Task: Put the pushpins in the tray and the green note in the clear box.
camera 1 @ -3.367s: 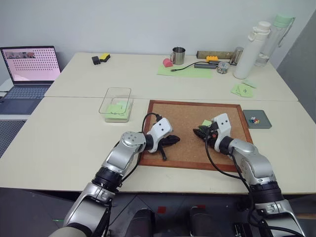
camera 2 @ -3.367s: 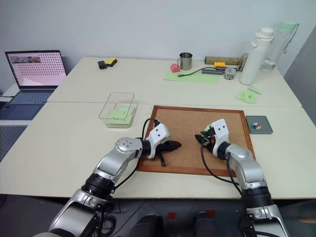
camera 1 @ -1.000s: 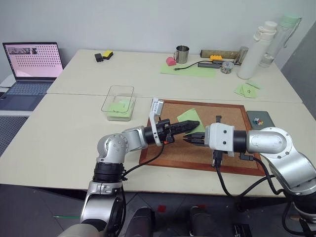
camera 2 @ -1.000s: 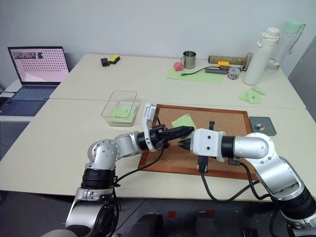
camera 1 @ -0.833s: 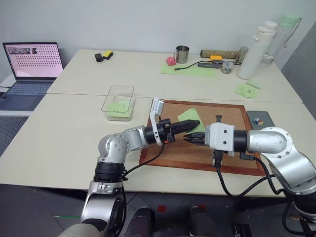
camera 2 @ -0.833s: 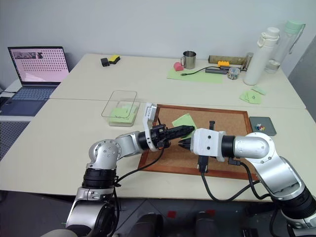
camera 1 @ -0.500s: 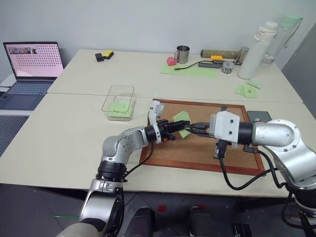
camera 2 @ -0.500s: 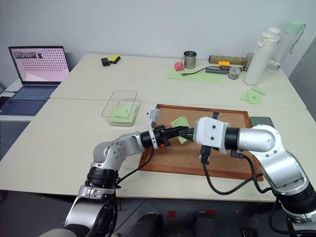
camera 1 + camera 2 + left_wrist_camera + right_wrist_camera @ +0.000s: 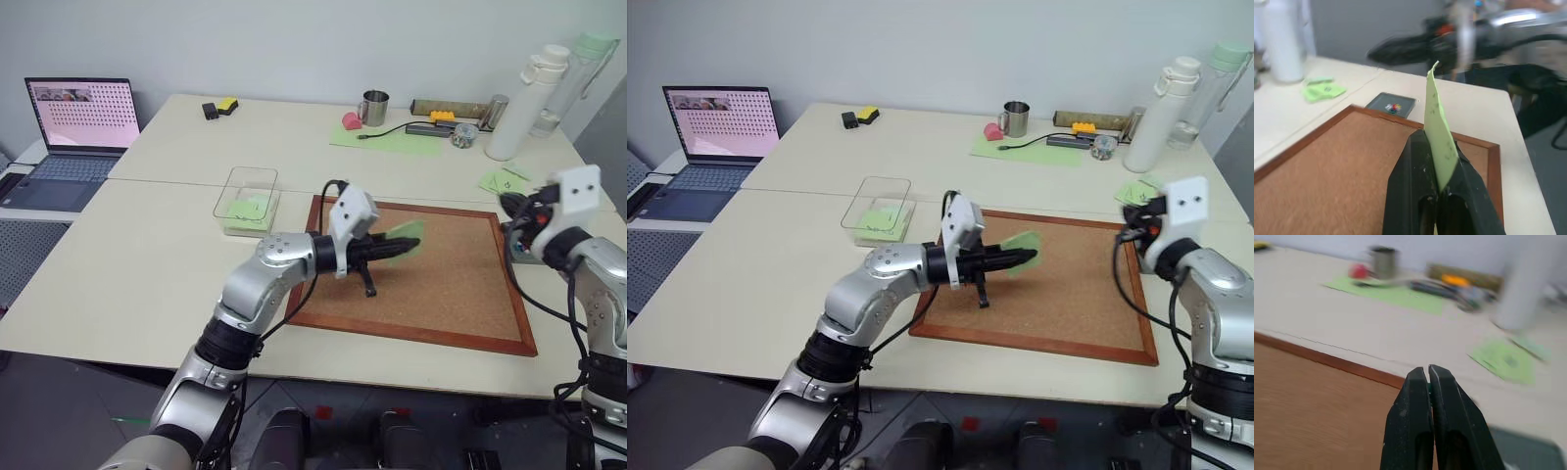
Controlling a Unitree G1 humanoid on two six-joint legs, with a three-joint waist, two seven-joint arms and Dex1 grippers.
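Reaching level across a cork board (image 9: 441, 284) that lies on a pale table (image 9: 127, 264), the left tool (image 9: 400, 248) has its two black fingers pressed together on the green note (image 9: 404, 238), which sticks out past the fingertips above the board's middle, held on edge rather than flat. Seen from the left wrist, the note (image 9: 1437, 129) rises straight up between the closed fingers (image 9: 1410, 191). Over at the right edge of the board, the right tool (image 9: 509, 208) is lifted above the table, and from the right wrist its fingers (image 9: 1418, 431) are closed on a small green pushpin, just visible between them. Just right of the board sits the tray (image 9: 1391, 104), small and dark grey, with the pushpins (image 9: 1393, 106) clustered inside as tiny coloured heads. Left of the board, well apart from the held note, stands the clear box (image 9: 247, 199), with other green paper lying in its bottom. Farther back on the right lie more small green notes (image 9: 507, 180) beside a tall white bottle (image 9: 517, 103). At the far side of the table are a steel mug (image 9: 372, 108) and a large pale green sheet (image 9: 392, 140), and an open laptop (image 9: 73, 122) sits at the far left.
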